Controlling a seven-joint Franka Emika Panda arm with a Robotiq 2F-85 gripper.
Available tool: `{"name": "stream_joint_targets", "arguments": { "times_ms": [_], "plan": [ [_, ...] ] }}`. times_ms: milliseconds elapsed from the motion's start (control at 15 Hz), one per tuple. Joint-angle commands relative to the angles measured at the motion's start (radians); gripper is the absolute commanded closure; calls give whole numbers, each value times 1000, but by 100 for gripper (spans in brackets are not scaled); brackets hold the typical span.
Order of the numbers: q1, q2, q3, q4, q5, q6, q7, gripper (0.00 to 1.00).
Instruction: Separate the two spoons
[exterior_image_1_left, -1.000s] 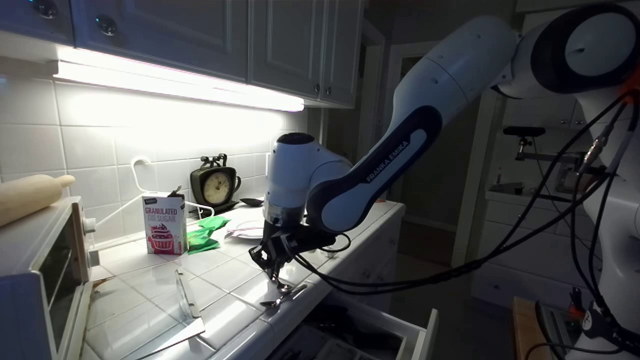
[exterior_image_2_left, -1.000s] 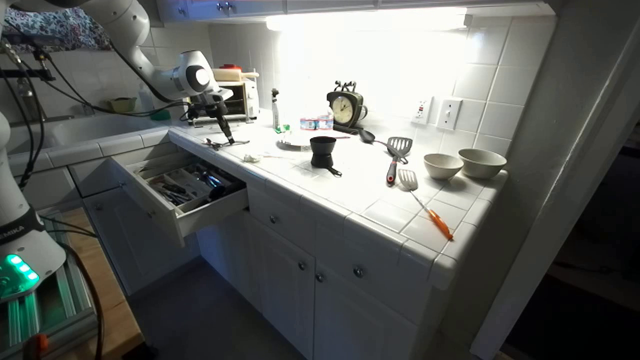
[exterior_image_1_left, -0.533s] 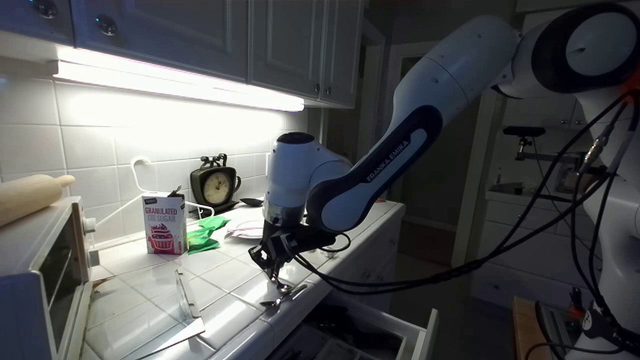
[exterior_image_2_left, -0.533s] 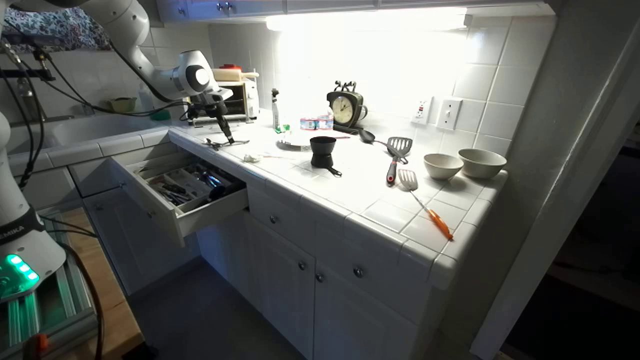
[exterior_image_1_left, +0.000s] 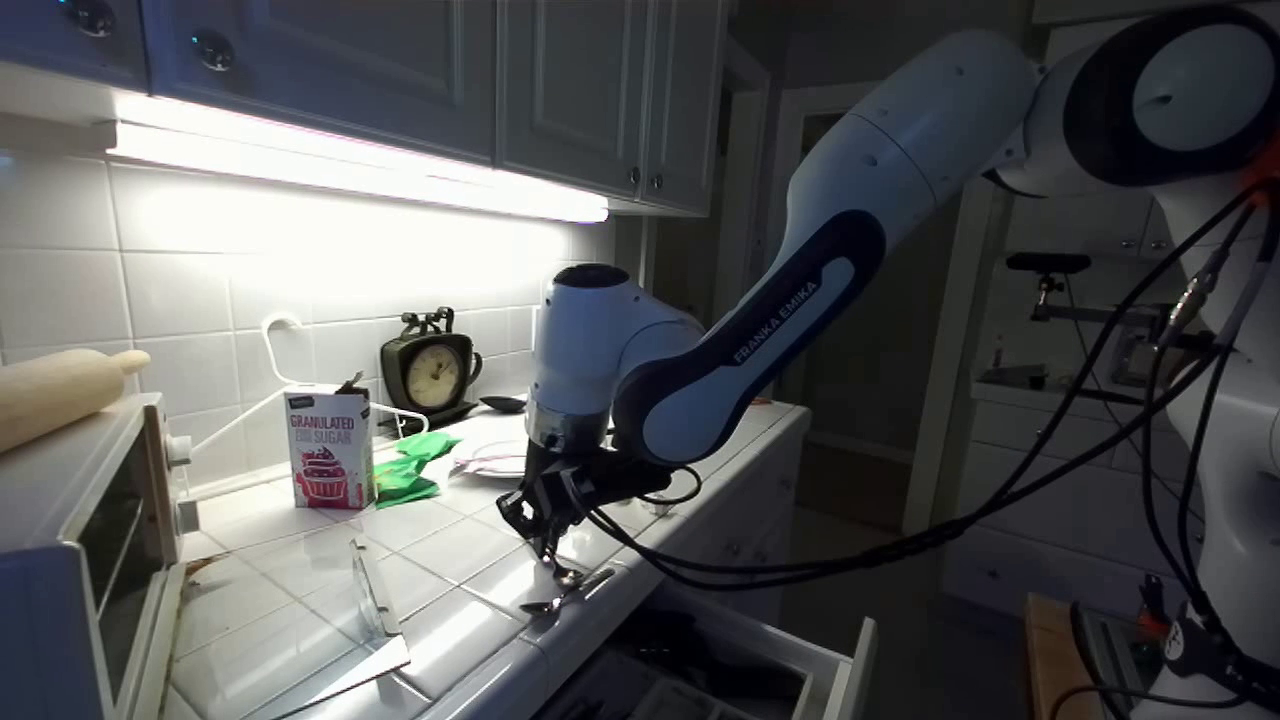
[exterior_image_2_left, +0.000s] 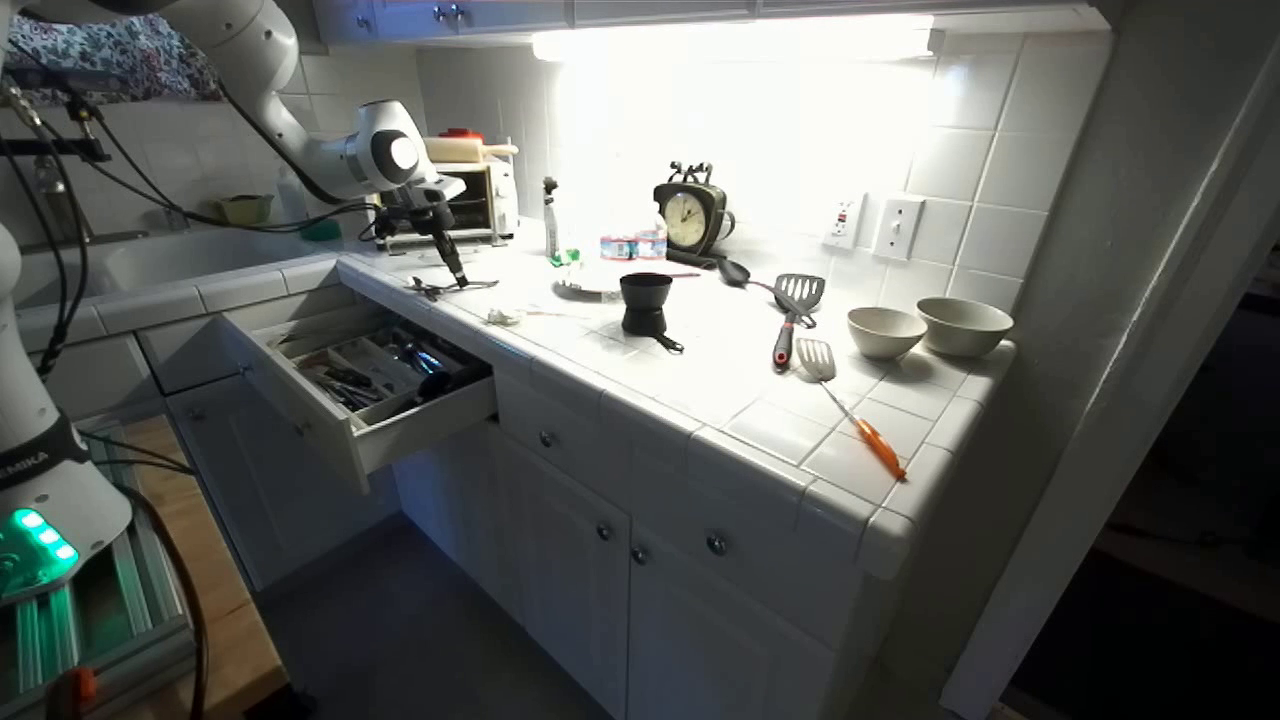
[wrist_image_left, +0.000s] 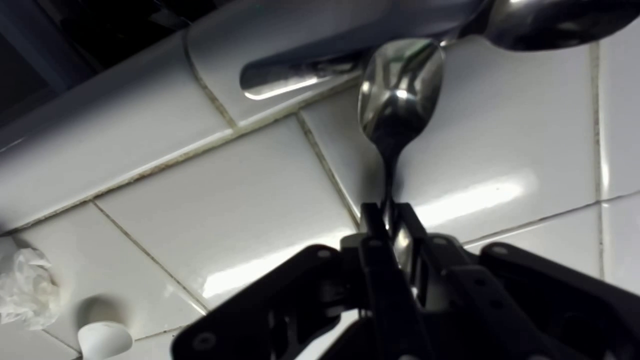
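Two metallic spoons are on the white tiled counter near its front edge. My gripper (wrist_image_left: 388, 212) is shut on the thin handle of one spoon (wrist_image_left: 402, 90), whose bowl points away from the fingers. This bowl overlaps the middle of the other spoon (wrist_image_left: 560, 25), which lies crosswise along the counter edge with its handle end left of the held bowl. Whether the spoons touch I cannot tell. In both exterior views, my gripper (exterior_image_1_left: 548, 555) (exterior_image_2_left: 460, 280) points down at the counter, with the held spoon's bowl (exterior_image_1_left: 568, 578) beside the lying spoon (exterior_image_1_left: 541, 607).
An open drawer (exterior_image_2_left: 420, 445) of utensils juts out below the counter edge. A crumpled clear wrapper (wrist_image_left: 27, 290) lies near the gripper. A sugar box (exterior_image_1_left: 330, 450), a toaster oven (exterior_image_1_left: 90, 560), a bent metal sheet (exterior_image_1_left: 372, 590) and a black cup (exterior_image_2_left: 645, 300) stand around.
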Motion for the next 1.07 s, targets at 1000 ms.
{"name": "stream_joint_targets", "arguments": {
  "times_ms": [1000],
  "plan": [
    [3, -15, 0, 2, -35, -3, 35, 98]
  ]
}}
